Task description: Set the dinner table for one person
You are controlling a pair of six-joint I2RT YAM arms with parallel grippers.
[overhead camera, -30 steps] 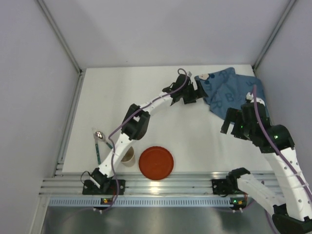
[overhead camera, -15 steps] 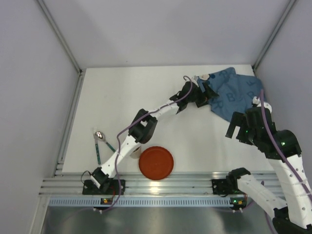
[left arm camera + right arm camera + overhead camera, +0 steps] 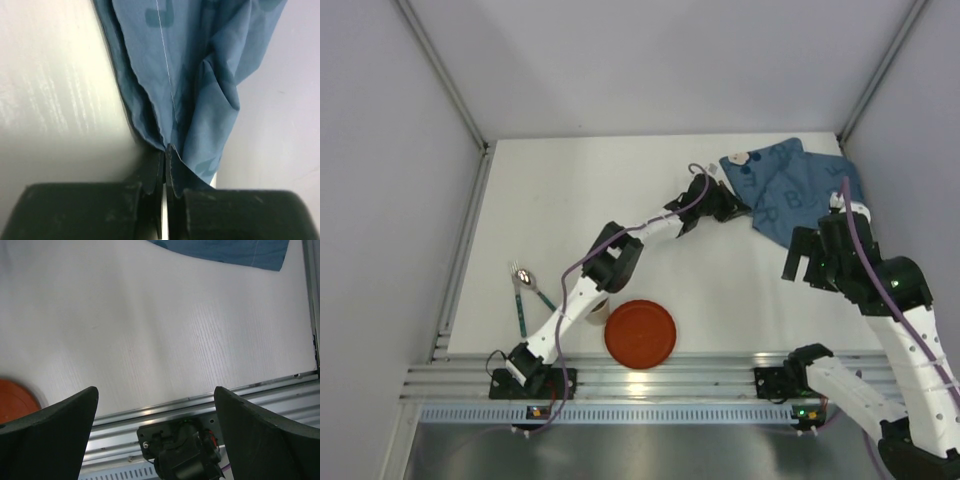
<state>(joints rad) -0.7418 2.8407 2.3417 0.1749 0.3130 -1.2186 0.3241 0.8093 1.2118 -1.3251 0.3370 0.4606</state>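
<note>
The dinner table (image 3: 570,200) is a white top. A crumpled blue placemat (image 3: 800,190) printed with letters lies at its far right corner. My left gripper (image 3: 736,208) reaches across to the placemat's left edge and is shut on a fold of the blue cloth (image 3: 190,75), with the jaws pinched together (image 3: 165,150). My right gripper (image 3: 802,262) hovers open over the right side of the table, nothing between its fingers (image 3: 155,390). The placemat's near edge (image 3: 225,247) shows at the top of the right wrist view.
An orange plate (image 3: 640,333) sits near the front rail (image 3: 650,375), and its edge (image 3: 12,400) also shows in the right wrist view. A beige cup (image 3: 590,314) stands beside it, partly under the left arm. A spoon (image 3: 525,280) and a teal-handled utensil (image 3: 521,312) lie at the left.
My left gripper reached the placemat's edge open and has now closed on the cloth. The right arm shifted slightly and stays open.
</note>
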